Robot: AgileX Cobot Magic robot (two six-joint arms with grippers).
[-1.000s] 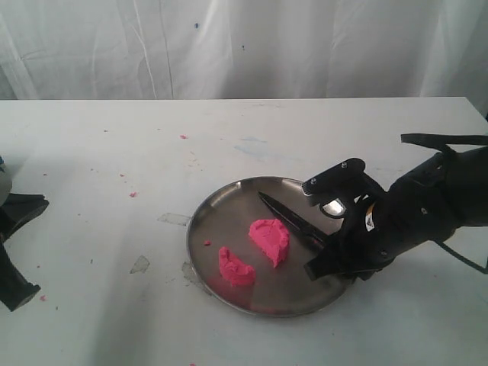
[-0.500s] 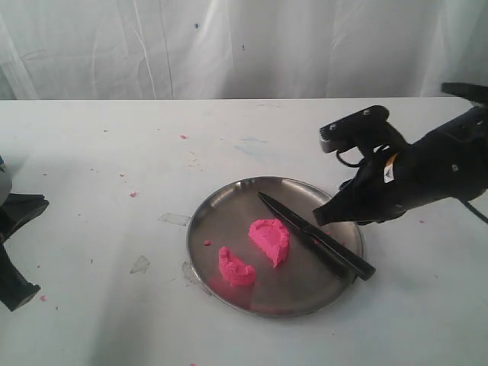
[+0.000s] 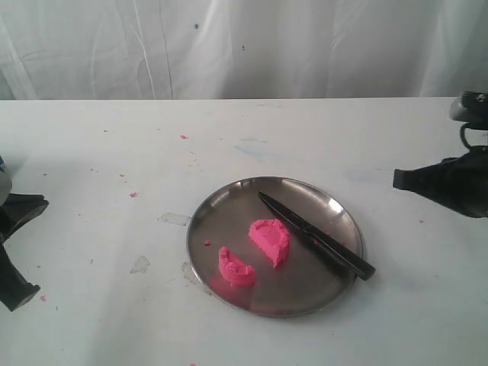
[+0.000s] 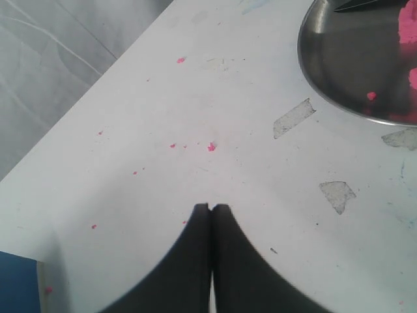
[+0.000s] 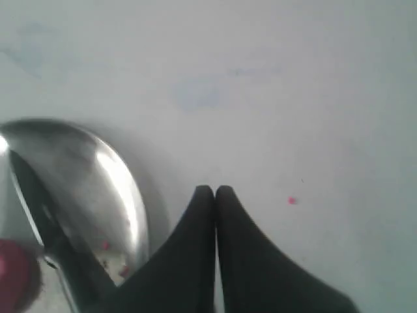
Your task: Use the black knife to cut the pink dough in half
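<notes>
The right gripper [image 5: 214, 190], matte black with tapered fingers pressed together, hangs above the white table [image 3: 91, 137] beside the round steel plate [image 3: 221, 210]. The left gripper [image 4: 211, 208] is likewise closed, holding nothing. On the shiny plate the pink dough [image 3: 270, 239] lies in two soft half-round chunks, and the slim black knife [image 3: 314, 235] rests just beside one.

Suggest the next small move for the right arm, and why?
Probably just retract and park. The dough already lies in two pieces on the plate, the knife rests released across the plate, and the right gripper is shut, empty, off the plate.
</notes>
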